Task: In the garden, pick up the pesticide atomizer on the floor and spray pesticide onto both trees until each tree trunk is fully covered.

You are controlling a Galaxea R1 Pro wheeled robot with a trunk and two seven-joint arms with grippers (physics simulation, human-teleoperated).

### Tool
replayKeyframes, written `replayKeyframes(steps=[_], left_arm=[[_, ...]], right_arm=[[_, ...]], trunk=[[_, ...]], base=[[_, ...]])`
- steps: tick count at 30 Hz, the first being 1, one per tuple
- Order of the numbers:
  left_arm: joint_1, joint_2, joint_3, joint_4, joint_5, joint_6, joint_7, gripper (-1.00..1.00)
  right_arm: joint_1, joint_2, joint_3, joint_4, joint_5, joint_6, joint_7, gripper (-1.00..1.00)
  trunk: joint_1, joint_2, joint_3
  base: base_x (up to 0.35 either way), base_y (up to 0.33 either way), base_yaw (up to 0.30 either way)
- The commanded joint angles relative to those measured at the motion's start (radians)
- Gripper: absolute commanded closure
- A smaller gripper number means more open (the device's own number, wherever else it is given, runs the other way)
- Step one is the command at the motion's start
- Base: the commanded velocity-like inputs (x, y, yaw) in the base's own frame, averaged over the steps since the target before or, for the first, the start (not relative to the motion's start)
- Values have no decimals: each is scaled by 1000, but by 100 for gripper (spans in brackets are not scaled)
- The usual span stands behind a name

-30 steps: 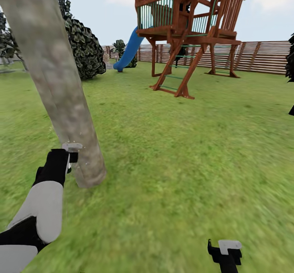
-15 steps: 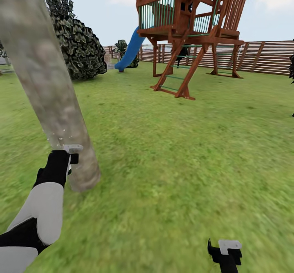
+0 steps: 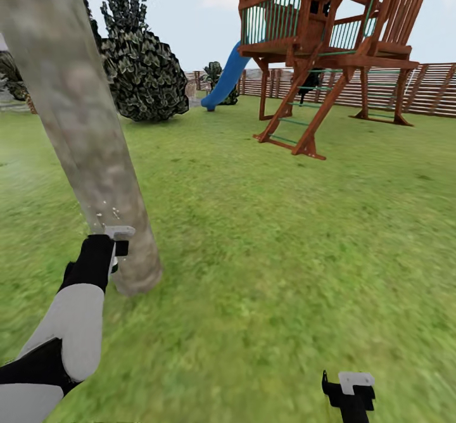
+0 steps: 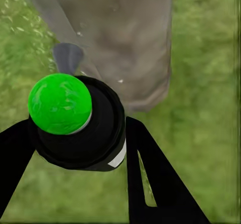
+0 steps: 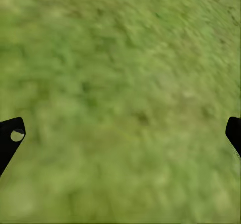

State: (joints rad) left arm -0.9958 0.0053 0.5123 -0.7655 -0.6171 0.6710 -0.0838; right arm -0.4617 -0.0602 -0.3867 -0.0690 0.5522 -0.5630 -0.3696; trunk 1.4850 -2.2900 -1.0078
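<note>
Rightward the playhouse [image 3: 329, 49] is shifted by camera motion; atomizer [image 4: 75, 121] stays clamped in left gripper [image 4: 75, 148] beside trunk [image 3: 88, 132]; right gripper [image 5: 120, 133] is spread over grass [image 3: 285, 252].

Flat, even daylight lies over everything, with only a soft darkening on the grass [image 3: 266, 233] at the foot of the tree trunk [image 3: 82, 125]. Around that trunk the turf is smeared and blurry, worst close under both wrist cameras. No glare shows.

Green-capped black atomizer [image 4: 75, 121] faces speckled grey-tan trunk [image 3: 82, 125].
</note>
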Motion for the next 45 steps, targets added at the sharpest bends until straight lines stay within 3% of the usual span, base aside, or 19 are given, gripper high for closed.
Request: replayKeyframes(steps=[1,3,6,8,10,12,15,16,20,22,26,28,29,35,37,39,42,44,45], left_arm=[[-1,-13,-1,1,-7,-1,1,100],[-1,-24,-1,1,-7,-2,1,100],[0,-4,4,0,-11,-3,-1,100],[16,58,6,0,-10,-2,-1,100],[30,71,6,1,-7,-3,-1,100],[72,62,6,4,-3,-5,-1,100],[86,31,8,57,-4,-7,-3,100],[90,39,12,68,-6,-7,-3,100],[126,120,55,74,-6,-66,-3,100],[147,141,60,75,-7,-81,-2,100],[153,140,61,103,-4,-85,-1,100],[154,140,89,149,44,-141,-1,100],[154,142,96,172,51,-168,-1,100],[157,145,104,228,58,-221,1,100],[172,146,131,227,59,-227,1,100],[181,145,147,228,58,-284,4,100],[195,142,151,229,59,-314,76,100],[196,133,151,229,61,-317,110,100],[197,98,150,230,62,-321,116,100]], right_arm=[[0,0,0,0,0,0,0,-100],[0,0,0,0,0,0,1,-100],[0,0,0,0,0,0,1,-100],[0,0,0,0,0,0,1,-100],[0,0,0,0,0,0,1,-100],[0,0,0,0,0,0,1,-100],[0,0,0,0,0,0,1,-100],[0,0,0,0,0,0,1,-100],[0,0,0,0,0,0,1,-100],[0,0,0,0,0,0,1,-100],[0,0,0,0,0,0,1,-100],[0,0,0,0,0,0,1,-100],[0,0,0,0,0,0,1,-100],[0,0,0,0,0,-1,1,-100],[0,0,0,0,1,0,1,-100],[0,0,0,0,0,0,1,-100],[0,1,0,1,1,0,1,-100],[0,2,0,1,2,0,1,-100],[0,1,0,0,2,0,1,-100]], trunk=[[0,0,0],[0,0,0],[0,0,0],[0,0,0],[0,0,0],[0,0,0],[0,0,0],[0,0,0],[0,0,0],[0,0,0],[0,0,0],[0,0,0],[0,0,0],[0,0,0],[0,0,0],[0,0,0],[0,0,0],[0,0,0],[0,0,0]], base=[[95,-263,273],[94,-263,151],[94,-263,23],[98,-263,2],[107,-263,0],[112,-263,0],[113,-263,0],[114,-263,0],[114,-263,170],[125,-263,266],[137,-263,276],[172,-245,264],[228,-200,146],[302,-73,30],[336,-1,0],[336,0,0],[251,0,23],[34,0,212],[3,0,271]])
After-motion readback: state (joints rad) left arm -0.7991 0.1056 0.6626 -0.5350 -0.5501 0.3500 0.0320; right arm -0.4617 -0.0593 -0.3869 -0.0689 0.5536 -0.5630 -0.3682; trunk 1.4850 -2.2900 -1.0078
